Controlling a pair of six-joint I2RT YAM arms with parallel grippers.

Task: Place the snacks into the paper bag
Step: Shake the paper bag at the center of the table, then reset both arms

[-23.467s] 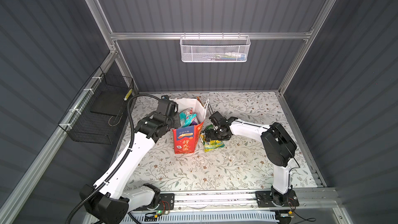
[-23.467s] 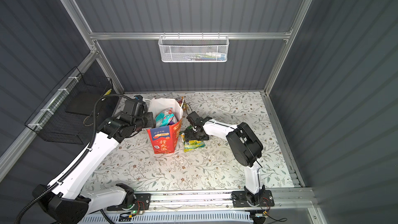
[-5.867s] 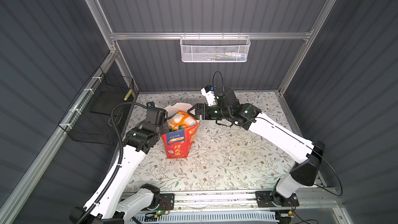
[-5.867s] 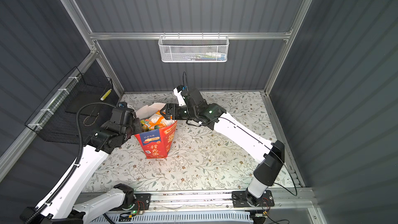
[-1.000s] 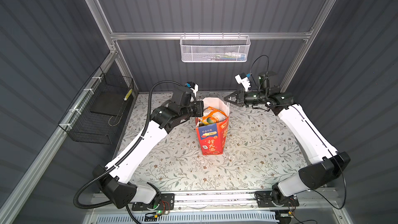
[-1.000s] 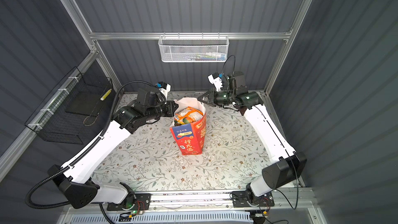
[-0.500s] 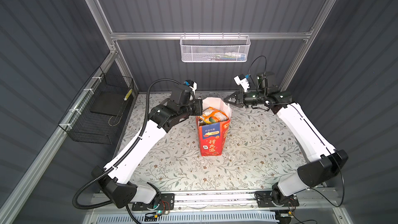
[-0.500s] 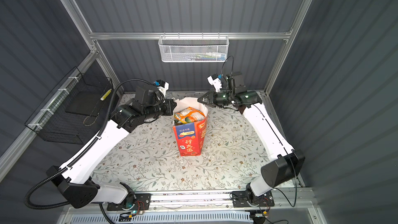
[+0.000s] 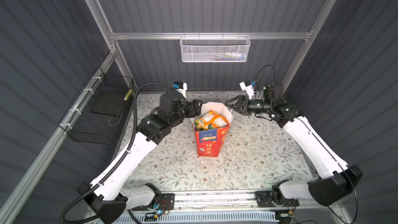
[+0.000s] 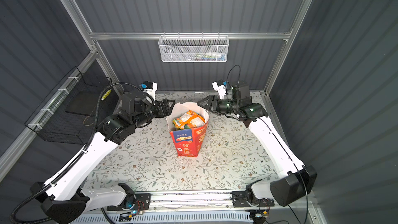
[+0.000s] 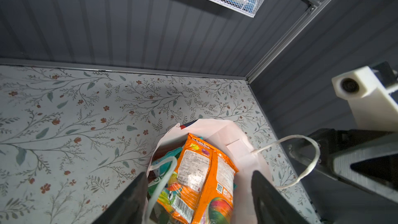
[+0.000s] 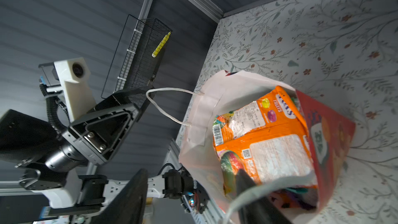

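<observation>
Both pairs of jaws are seen spread apart, with nothing clamped between them. The left gripper (image 11: 199,201) is held over one side of the bag (image 9: 207,145), and the right gripper (image 12: 191,199) over the opposite side. In both top views each is poised just beside the mouth, about level with the rim. A cord (image 11: 164,181) is draped close to a left finger but is not pinched; whether it is touched cannot be told.

The bag stands upright near the middle of the table (image 9: 258,147), its mouth open. The snacks (image 9: 212,120) are packed inside up to the rim, with an orange packet (image 11: 200,169) uppermost and green and teal ones partly hidden beneath it. No packet is seen on the table in any view.

The loading is therefore judged complete, or very nearly so. Only the clearing of the arms from the bag appears to be left. Packets deeper in the bag cannot be counted.
</observation>
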